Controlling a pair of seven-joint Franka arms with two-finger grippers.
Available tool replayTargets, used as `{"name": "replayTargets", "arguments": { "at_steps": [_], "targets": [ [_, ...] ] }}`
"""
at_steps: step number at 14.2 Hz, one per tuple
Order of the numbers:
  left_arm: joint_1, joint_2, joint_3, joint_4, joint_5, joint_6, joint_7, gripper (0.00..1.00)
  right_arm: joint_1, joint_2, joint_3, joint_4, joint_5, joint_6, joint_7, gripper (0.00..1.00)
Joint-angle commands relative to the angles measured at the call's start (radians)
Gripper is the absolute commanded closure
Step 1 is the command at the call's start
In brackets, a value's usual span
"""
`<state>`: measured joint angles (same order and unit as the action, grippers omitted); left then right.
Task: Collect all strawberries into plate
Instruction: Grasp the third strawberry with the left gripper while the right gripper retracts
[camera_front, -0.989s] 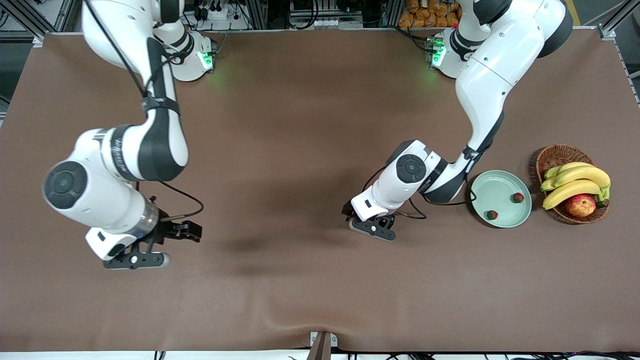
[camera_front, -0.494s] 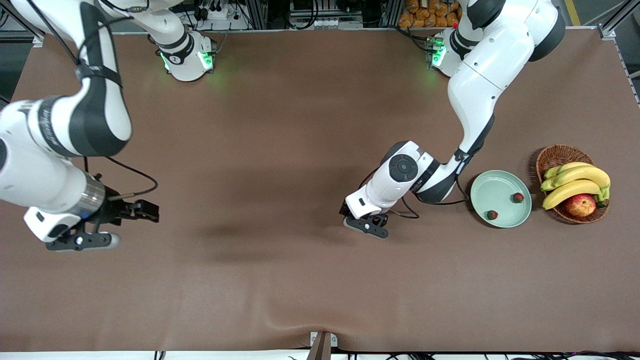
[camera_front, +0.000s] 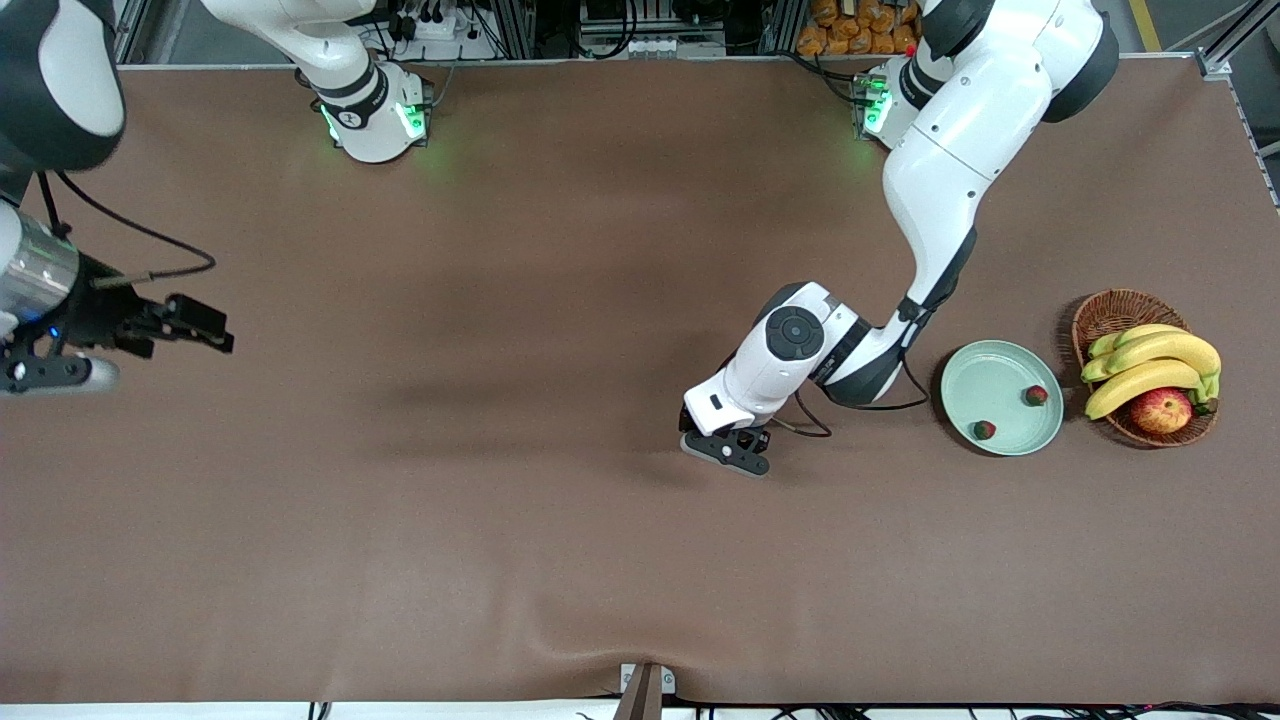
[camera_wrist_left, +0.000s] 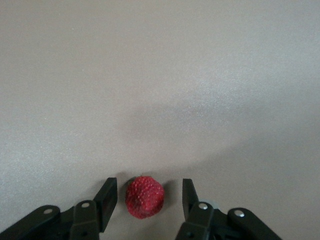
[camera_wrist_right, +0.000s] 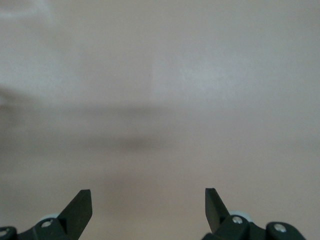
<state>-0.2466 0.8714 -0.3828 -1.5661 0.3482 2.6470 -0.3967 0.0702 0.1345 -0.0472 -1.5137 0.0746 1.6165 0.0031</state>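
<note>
Your third strawberry (camera_wrist_left: 144, 196) lies on the brown table (camera_front: 560, 260), near the middle and toward the left arm's end, and it sits between the two fingers (camera_wrist_left: 106, 202) of the left gripper (camera_front: 722, 452). In the left wrist view you can see a narrow gap on each side of the berry, so the jaws stand partly apart around it and do not clamp it. From the front you cannot see the berry itself, because the gripper, low at the table, covers it.

The other two strawberries are in the plate (camera_front: 985, 378). One strawberry (camera_front: 984, 430) lies at the rim nearest the front camera; the other strawberry (camera_front: 1036, 395) lies at the rim next to the basket (camera_front: 1106, 312). They are well apart from each other. The plate sits on the table beside the left arm's elbow, toward that arm's end, apart from the gripper.

Just beside the plate, still closer to the table's end, you have the basket with bananas (camera_front: 1150, 365) and an apple (camera_front: 1161, 410) in it.

The right gripper (camera_front: 45, 374) is at the right arm's end of the table, at the frame's edge, up over bare table. Its fingers (camera_wrist_right: 79, 208) stand wide apart with nothing between them.
</note>
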Motion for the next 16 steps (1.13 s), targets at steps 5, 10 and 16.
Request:
{"name": "replayTargets", "arguments": {
  "at_steps": [5,10,16],
  "targets": [
    [-0.014,0.023,0.015,0.026,0.026,0.01,-0.01,0.58,-0.052,-0.133,0.053,-0.077,-0.052,-0.073,0.063,0.0],
    [-0.013,0.012,0.015,0.026,0.023,0.008,-0.018,1.0,-0.127,-0.151,0.104,-0.082,-0.05,-0.099,0.052,0.0],
    [0.041,-0.083,0.004,0.014,0.023,-0.146,-0.011,1.0,-0.176,-0.176,0.121,-0.094,-0.041,-0.115,-0.009,0.0]
  ]
}}
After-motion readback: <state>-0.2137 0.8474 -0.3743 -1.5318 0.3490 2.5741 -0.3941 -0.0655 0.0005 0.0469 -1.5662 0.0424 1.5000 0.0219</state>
